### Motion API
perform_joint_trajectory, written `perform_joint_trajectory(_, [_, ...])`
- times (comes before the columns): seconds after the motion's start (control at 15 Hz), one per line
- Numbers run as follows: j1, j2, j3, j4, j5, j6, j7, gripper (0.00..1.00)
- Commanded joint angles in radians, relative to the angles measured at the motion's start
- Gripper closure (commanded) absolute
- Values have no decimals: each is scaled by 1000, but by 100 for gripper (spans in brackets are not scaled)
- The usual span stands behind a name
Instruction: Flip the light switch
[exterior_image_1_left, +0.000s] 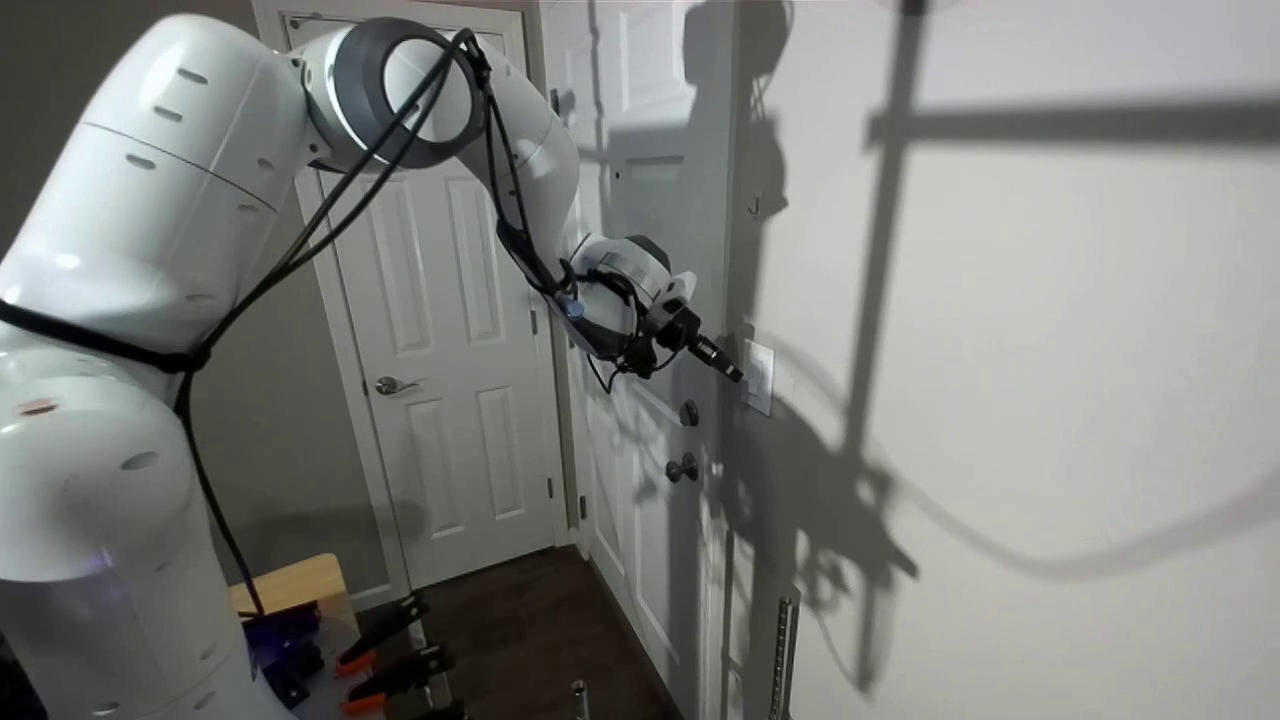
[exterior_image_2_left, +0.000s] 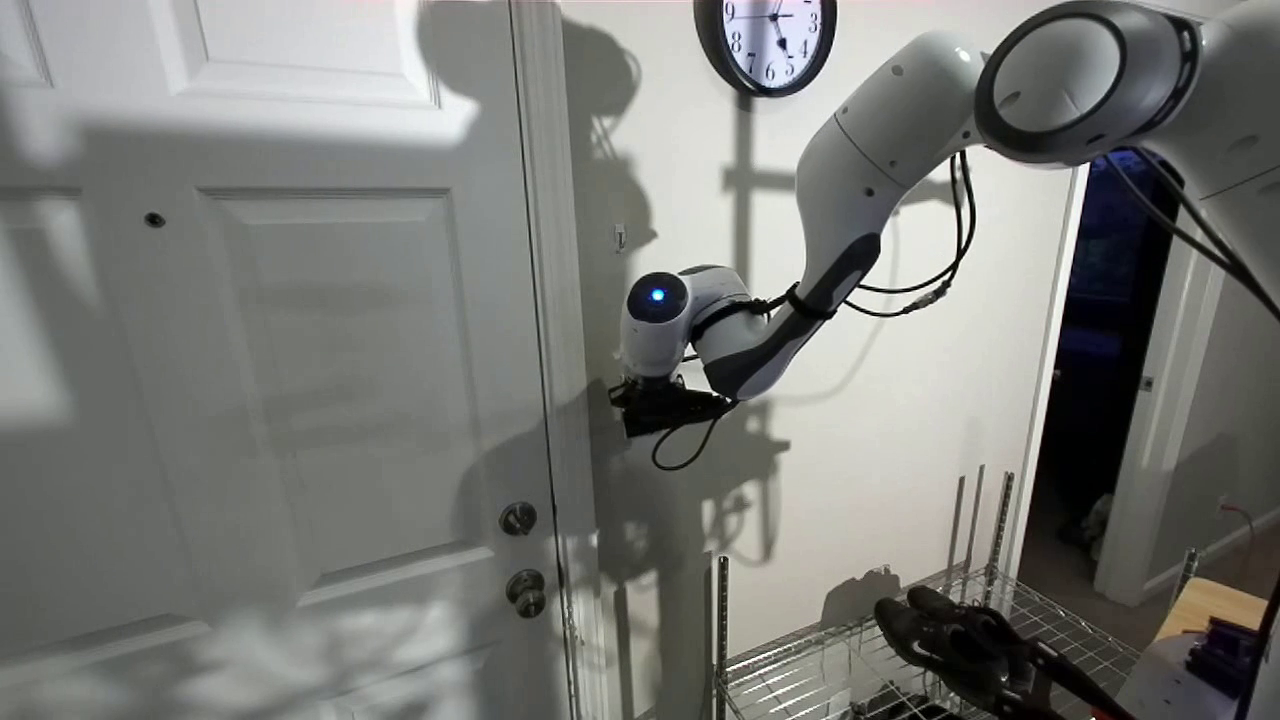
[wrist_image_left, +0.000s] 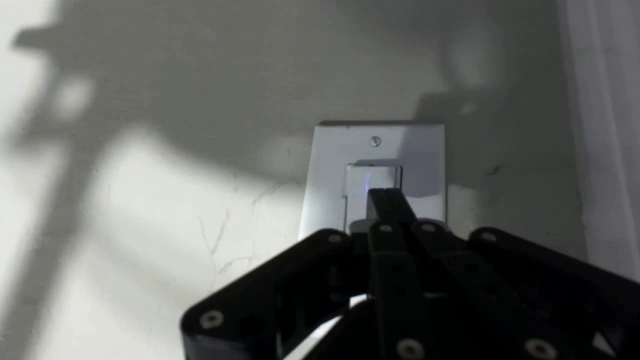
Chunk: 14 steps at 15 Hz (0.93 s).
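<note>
Hanging out in front of the wall (exterior_image_1_left: 1080, 330), right beside the door (exterior_image_2_left: 330, 330), the arm (exterior_image_2_left: 890, 130) has its gripper (wrist_image_left: 385, 192) pinched together on nothing, aimed at a plate (wrist_image_left: 340, 145) with the switch (wrist_image_left: 358, 196) set in it and partly hidden behind the fingertips (wrist_image_left: 378, 205). So getting lined up looks done to me, though I honestly can't tell whether they touch it or sit just shy. Can't read which way it's set either, so my guess is a push and then backing off are what's left.
</note>
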Motion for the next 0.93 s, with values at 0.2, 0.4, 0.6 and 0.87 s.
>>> perform_joint_trajectory(0.2, [-79,-53,50,-94,112,49,-91,100])
perform_joint_trajectory(0.4, [-91,-54,44,-102,136,61,-112,99])
perform_joint_trajectory(0.6, [-110,-51,40,-98,143,89,-132,99])
perform_joint_trajectory(0.87, [-149,-48,47,-90,152,125,-176,99])
